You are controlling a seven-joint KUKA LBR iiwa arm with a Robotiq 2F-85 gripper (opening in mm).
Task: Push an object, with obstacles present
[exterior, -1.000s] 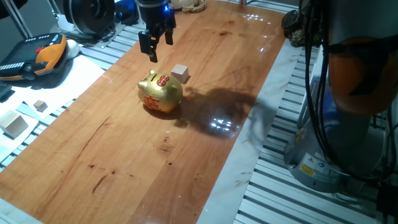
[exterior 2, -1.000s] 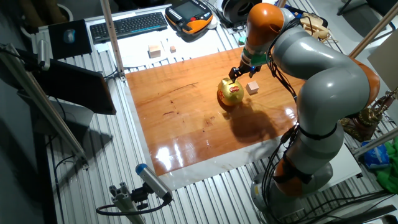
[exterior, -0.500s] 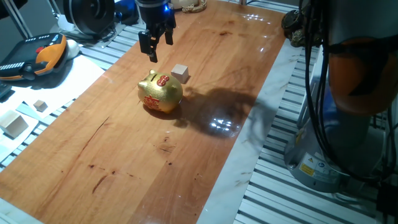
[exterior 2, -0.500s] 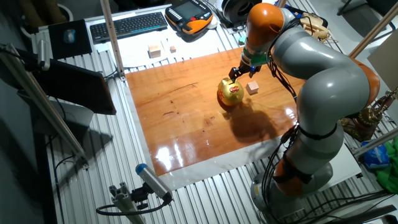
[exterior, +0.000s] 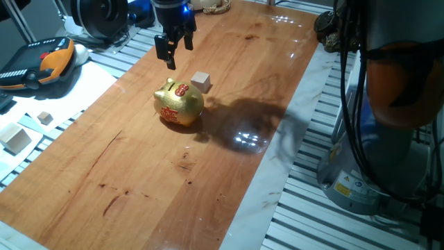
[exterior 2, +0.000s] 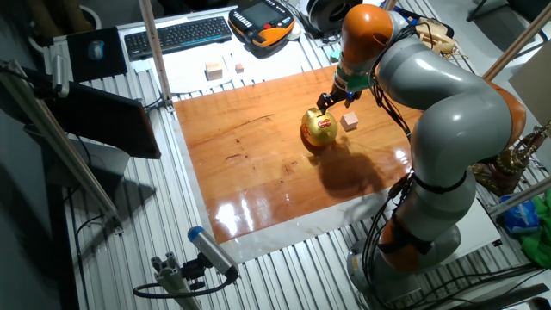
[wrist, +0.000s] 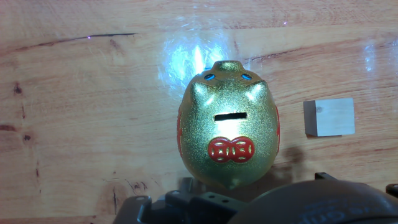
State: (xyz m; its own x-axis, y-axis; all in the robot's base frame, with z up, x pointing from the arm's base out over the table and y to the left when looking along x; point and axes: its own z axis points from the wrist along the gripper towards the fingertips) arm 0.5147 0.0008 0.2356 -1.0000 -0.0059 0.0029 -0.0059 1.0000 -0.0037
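The object, a small pale wooden cube (exterior: 201,82) (exterior 2: 349,121) (wrist: 329,117), rests on the wooden table just beyond the obstacle. That obstacle is a golden piggy bank (exterior: 180,104) (exterior 2: 320,128) (wrist: 228,134) with red markings. My gripper (exterior: 178,50) (exterior 2: 327,101) hovers above the table, with its fingers apart and nothing between them. In the hand view the piggy bank lies straight below with the cube to its right, and the fingertips are out of frame.
A larger wooden block (exterior: 15,138) and a tiny cube (exterior: 44,117) lie on white paper off the table's left side. A teach pendant (exterior: 41,62) and a keyboard (exterior 2: 176,34) lie beyond. The robot's base (exterior: 388,160) stands past the right edge.
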